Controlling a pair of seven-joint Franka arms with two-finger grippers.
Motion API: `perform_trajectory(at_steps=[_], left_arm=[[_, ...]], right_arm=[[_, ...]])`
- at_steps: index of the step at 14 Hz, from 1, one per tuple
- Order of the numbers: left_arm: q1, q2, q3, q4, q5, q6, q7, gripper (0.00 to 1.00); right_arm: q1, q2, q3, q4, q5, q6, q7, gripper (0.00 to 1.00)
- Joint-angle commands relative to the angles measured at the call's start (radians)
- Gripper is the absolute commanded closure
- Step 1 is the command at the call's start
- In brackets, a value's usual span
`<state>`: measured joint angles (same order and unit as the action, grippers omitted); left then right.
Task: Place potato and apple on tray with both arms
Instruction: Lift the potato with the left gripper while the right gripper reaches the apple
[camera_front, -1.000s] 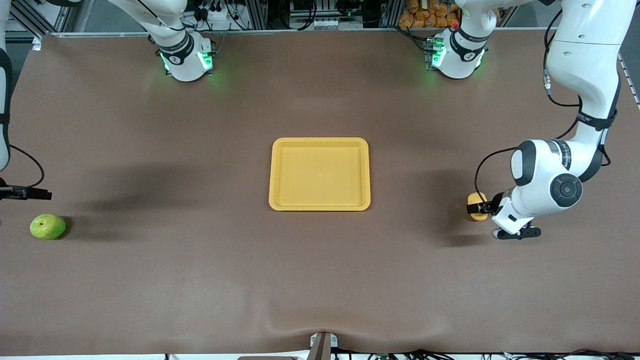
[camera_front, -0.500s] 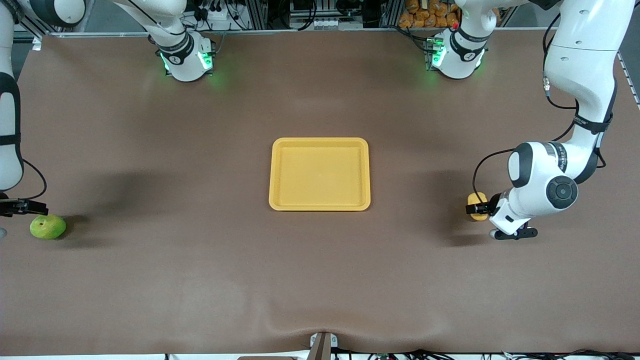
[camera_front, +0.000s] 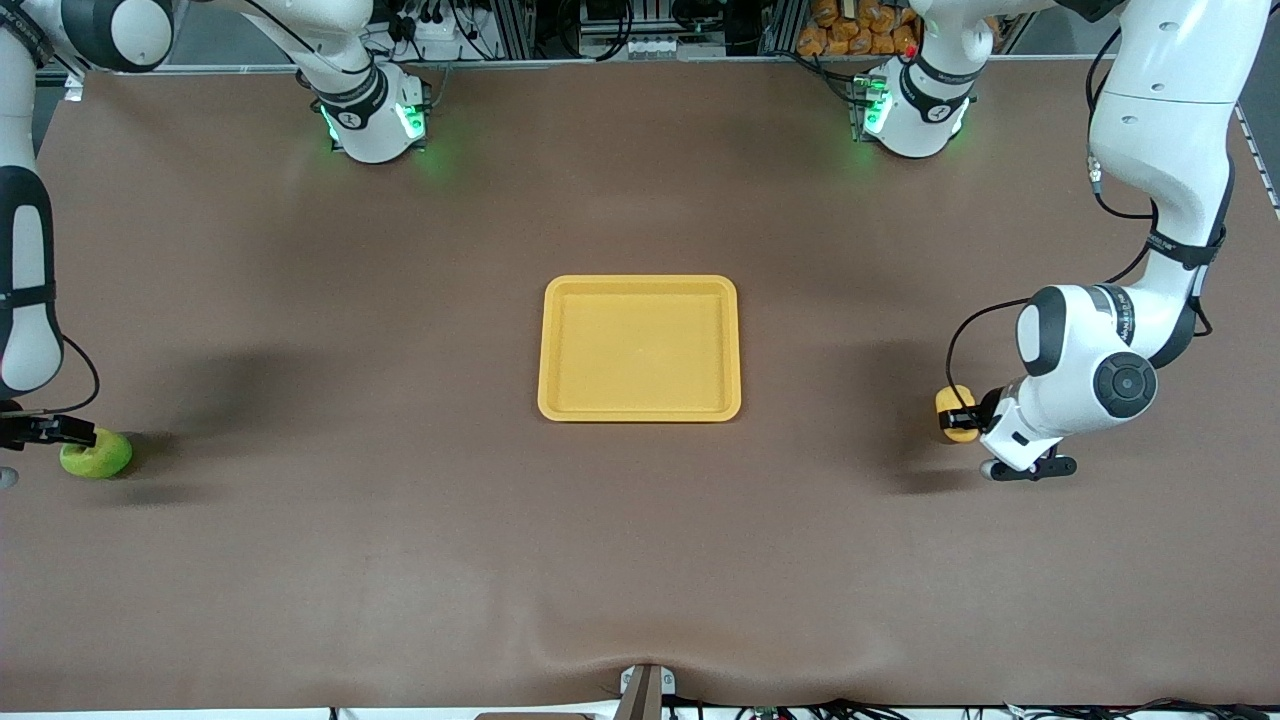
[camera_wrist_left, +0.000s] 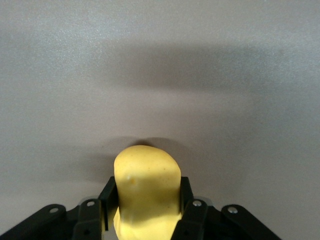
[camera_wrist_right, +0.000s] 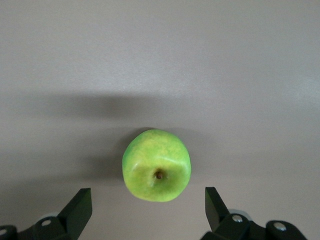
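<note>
**A:** Since a second ago: left gripper (camera_front: 957, 421) went from wide to clamped on the potato (camera_front: 954, 412), which sits on the table near the left arm's end. Right gripper (camera_front: 62, 431) dropped down toward the apple (camera_front: 97, 455).

**B:** Right fingers?

**A:** Spread wide, still above the apple (camera_wrist_right: 156, 165), not touching. Apple on the table at the right arm's end, stem dimple visible.

**B:** Obstructions?

**A:** Open brown mat between each fruit and the tray (camera_front: 640, 410), mid-table, well apart from both.

**B:** Count, shapes?

**A:** One potato (camera_wrist_left: 146, 192), yellow, lumpy, oblong. One apple, round, green. One yellow rectangular tray, rounded corners, low rim.
</note>
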<state>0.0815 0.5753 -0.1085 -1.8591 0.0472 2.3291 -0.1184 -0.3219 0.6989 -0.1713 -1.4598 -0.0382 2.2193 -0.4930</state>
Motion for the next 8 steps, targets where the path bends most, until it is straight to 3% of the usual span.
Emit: perform_trajectory(at_steps=[1, 8], left_arm=[[0.003, -0.017, -0.002, -0.008, 0.013, 0.003, -0.009, 0.77], [-0.003, -0.066, -0.014, 0.006, 0.011, -0.073, -0.012, 0.90]], right_arm=[[-0.031, 0.042, 0.021, 0.030, 0.004, 0.023, -0.013, 0.00], [-0.042, 0.088, 0.023, 0.029, 0.066, 0.088, -0.015, 0.00]])
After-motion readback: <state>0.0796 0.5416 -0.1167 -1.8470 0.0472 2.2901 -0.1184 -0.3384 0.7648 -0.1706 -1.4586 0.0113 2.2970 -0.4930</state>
